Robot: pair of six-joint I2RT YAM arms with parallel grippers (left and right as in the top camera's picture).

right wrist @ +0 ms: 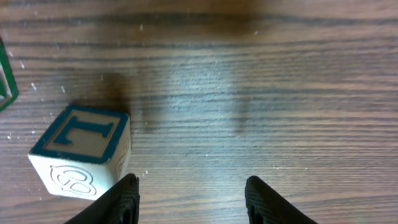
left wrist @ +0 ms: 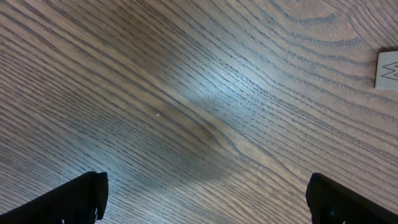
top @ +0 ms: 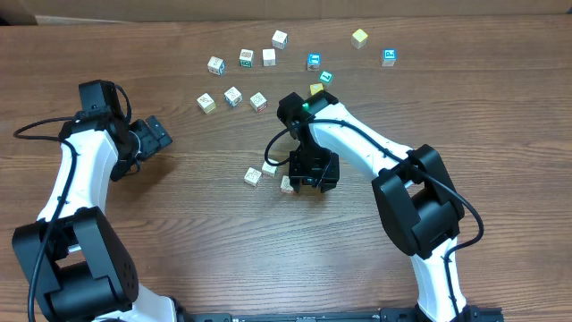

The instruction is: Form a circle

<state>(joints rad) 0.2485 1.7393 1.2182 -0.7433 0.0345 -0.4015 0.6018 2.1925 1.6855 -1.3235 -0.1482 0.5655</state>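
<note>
While low over the table, right claw spread beside a cube; left claw wide apart.

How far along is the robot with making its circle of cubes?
Barely begun. Three toy cubes sit clustered by the right pincer, which is open and empty beside a blue-lettered cube. The left pincer is open, holding nothing. Many scattered cubes farther back must yet be gathered; no ring shows.
</note>
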